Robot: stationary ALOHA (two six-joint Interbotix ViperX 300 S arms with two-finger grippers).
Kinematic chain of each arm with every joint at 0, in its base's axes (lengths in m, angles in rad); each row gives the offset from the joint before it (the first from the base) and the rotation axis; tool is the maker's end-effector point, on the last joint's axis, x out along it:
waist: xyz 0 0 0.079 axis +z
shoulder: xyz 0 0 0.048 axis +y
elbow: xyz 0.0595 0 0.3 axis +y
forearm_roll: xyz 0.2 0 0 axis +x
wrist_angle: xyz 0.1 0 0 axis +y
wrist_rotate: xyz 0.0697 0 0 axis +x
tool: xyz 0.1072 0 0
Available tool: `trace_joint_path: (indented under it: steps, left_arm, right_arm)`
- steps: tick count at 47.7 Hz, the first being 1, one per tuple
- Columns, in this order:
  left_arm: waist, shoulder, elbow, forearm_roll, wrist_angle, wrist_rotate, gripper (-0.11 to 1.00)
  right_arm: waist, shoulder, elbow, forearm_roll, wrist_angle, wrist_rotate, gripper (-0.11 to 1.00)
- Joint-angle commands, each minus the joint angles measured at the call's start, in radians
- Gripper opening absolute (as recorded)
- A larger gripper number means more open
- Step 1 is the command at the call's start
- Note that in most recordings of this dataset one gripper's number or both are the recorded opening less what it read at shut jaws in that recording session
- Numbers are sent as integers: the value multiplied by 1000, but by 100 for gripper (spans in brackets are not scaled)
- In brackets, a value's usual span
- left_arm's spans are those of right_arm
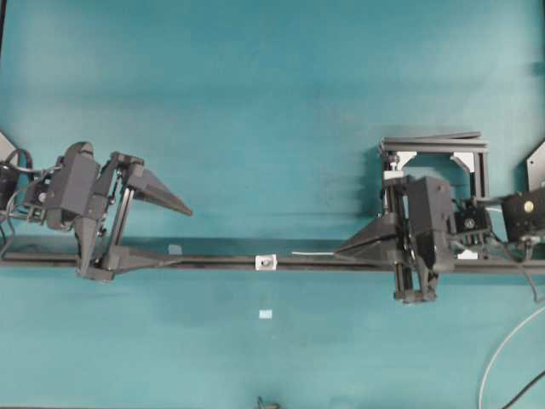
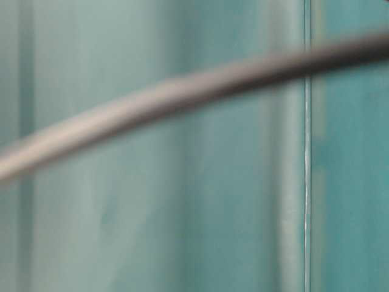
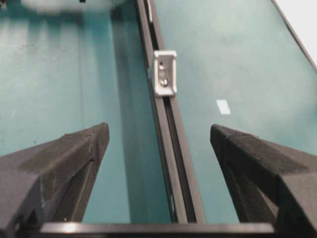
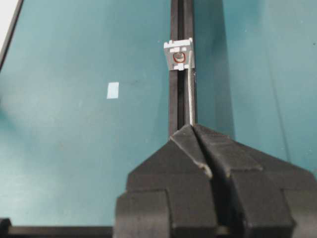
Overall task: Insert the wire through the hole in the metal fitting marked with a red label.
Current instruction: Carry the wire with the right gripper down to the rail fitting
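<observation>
The right gripper (image 4: 194, 130) is pinching the wire (image 4: 189, 96) between pressed-together jaws, holding it low along the black rail (image 4: 173, 106) so its free end is pointing straight at the metal fitting (image 4: 179, 54). From the right wrist view the tip is sitting just short of the fitting's face, close beside the hole (image 4: 179, 58) with its reddish ring, though whether it is touching I cannot tell. Even gripped well back from the tip, such a thin wire is staying fairly straight.

Across the rail, the left gripper (image 3: 159, 141) is waiting with its jaws spread wide and nothing between them, straddling the rail and looking at the fitting's back side (a sensible spot, I'd guess, for catching the wire once it comes through). A small pale patch (image 1: 266, 314) is lying on the teal table (image 1: 255, 102) near the fitting. The table-level view is showing only blur.
</observation>
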Motion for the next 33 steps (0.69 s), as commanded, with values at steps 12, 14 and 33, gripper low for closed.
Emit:
trace_joint_path:
  steps: [12,14,33]
  left_arm:
    - [-5,44,18,-2,-118,-2,54]
    - [-5,57,15,-2,-126,-2,54]
    - [-5,184,-21,0,-189,0,54]
  right_arm:
    - [109,52,2,201,-120,-98,-1]
    - [120,60,2,218,-138,-107,-1]
    - [152,104,2,265,-178,-130,-1]
